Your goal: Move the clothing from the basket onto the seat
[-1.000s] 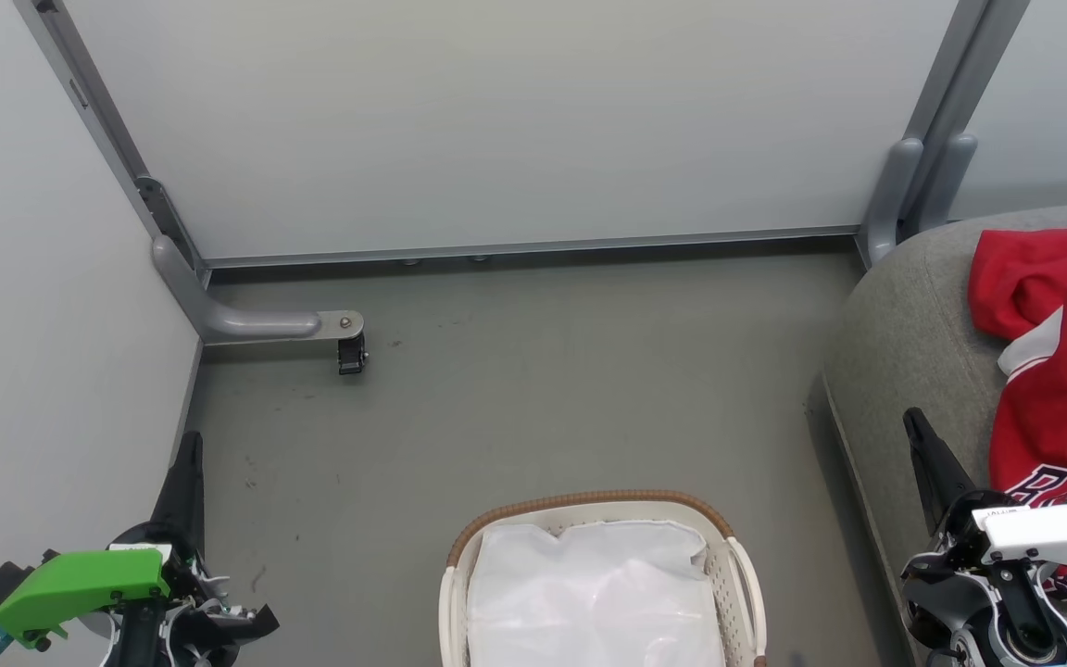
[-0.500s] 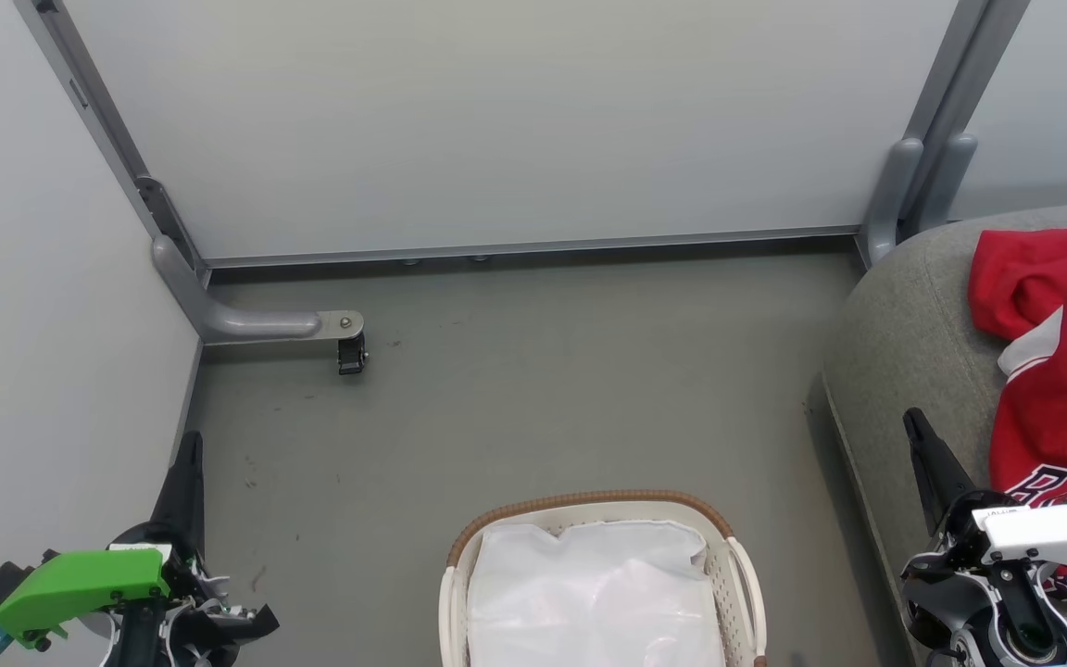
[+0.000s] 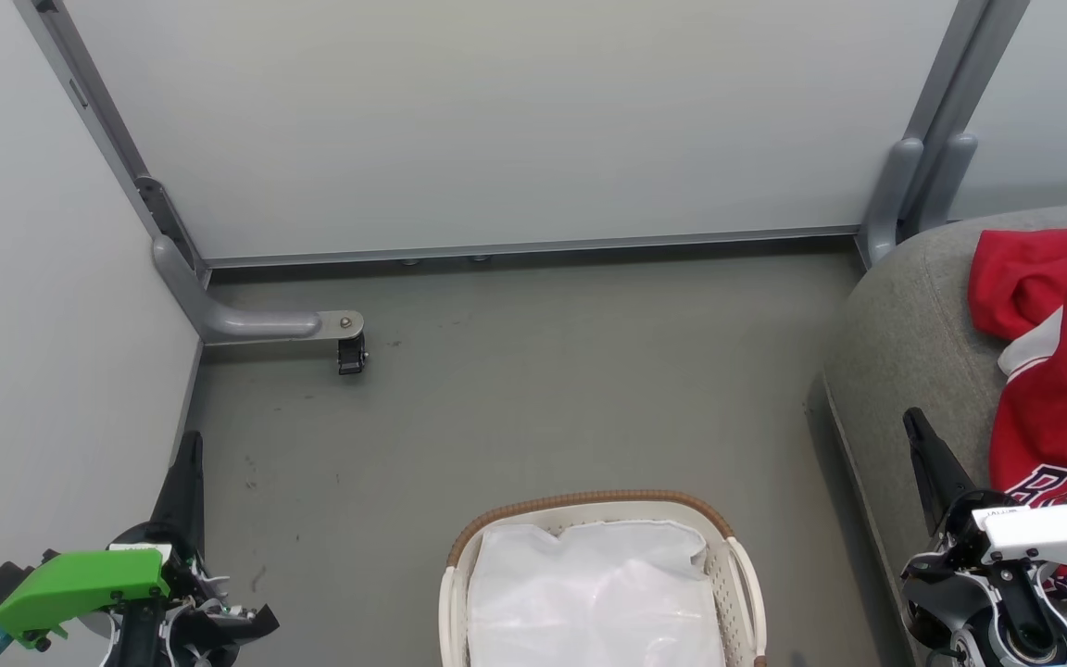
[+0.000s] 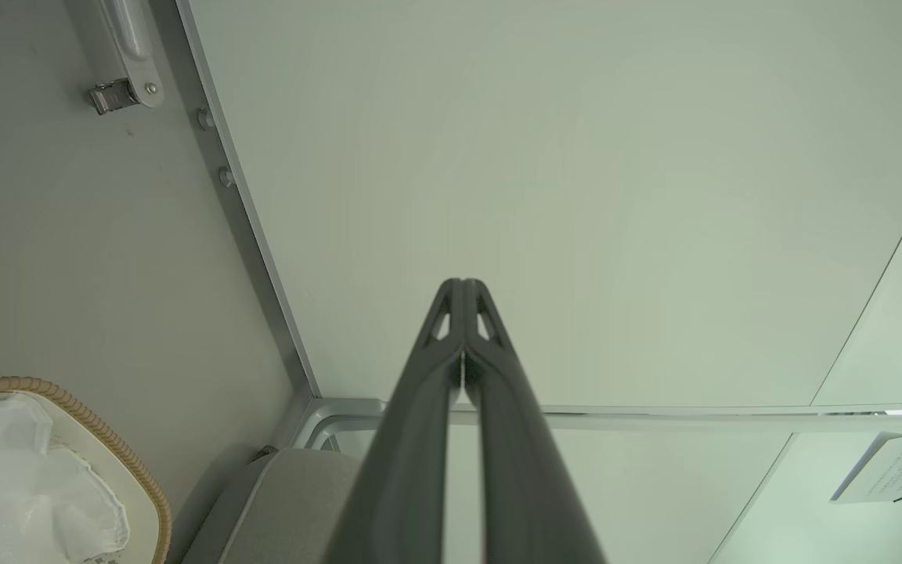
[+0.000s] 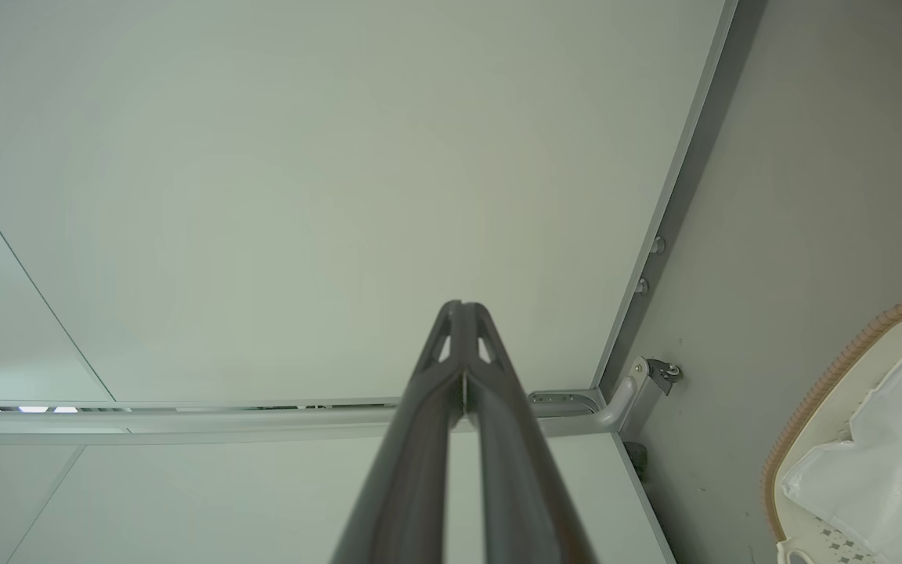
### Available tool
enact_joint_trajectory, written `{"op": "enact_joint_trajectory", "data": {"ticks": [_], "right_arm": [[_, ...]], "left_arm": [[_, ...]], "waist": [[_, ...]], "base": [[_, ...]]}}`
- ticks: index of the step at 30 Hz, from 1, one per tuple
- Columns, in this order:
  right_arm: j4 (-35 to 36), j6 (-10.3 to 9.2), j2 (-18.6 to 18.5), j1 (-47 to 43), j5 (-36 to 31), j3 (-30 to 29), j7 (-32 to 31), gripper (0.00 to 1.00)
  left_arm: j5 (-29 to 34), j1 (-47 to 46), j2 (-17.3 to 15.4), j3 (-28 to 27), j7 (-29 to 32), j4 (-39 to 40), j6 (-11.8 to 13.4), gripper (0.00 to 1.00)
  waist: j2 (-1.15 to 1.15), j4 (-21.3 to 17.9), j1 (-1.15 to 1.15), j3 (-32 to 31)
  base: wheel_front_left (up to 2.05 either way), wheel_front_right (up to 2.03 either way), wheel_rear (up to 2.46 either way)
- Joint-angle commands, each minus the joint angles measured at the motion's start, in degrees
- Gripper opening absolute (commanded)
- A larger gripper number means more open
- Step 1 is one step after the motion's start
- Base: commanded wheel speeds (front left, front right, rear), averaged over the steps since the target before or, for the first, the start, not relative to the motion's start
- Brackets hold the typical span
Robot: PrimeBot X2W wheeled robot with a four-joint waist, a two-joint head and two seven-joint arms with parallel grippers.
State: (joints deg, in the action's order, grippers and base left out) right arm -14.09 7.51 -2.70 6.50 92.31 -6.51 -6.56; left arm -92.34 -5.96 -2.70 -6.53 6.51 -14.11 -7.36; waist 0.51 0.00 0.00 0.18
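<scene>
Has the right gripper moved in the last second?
No. The right gripper sits at the same spot against the seat edge as before.

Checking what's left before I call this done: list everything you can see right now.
basket: one, white with brown woven rim, on the floor, bottom centre of the head view.
liner sheet: one, white, crumpled inside the basket.
clothing: red heap, seemingly two pieces, one with white trim and lettering, lying on the seat.
seat: one, grey fabric, right of the basket.
partition panels: pale grey, behind and to the left.
caster foot: one, grey bracket with black wheel, on the floor at the left panel's base.
left hand: shut, empty, lower left.
right hand: shut, empty, lower right, at the seat's edge.
</scene>
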Motion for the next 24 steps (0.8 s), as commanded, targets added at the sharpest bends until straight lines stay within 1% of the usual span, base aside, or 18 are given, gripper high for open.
{"op": "enact_joint_trajectory", "data": {"ticks": [1, 24], "right_arm": [[0.2, -0.04, -0.3, -0.6, 0.2, -0.1, -0.1, 0.00], [0.2, -0.04, -0.3, -0.6, 0.2, -0.1, -0.2, 0.00]], "left_arm": [[-0.2, -0.6, -0.3, -0.1, 0.2, 0.1, -0.3, 0.00], [-0.2, -0.6, -0.3, -0.1, 0.2, 0.1, -0.3, 0.00]], "waist": [[-0.51, 0.0, 0.00, 0.0], [-0.51, 0.0, 0.00, 0.0]], "base": [[0.00, 0.00, 0.00], [0.00, 0.00, 0.00]]}}
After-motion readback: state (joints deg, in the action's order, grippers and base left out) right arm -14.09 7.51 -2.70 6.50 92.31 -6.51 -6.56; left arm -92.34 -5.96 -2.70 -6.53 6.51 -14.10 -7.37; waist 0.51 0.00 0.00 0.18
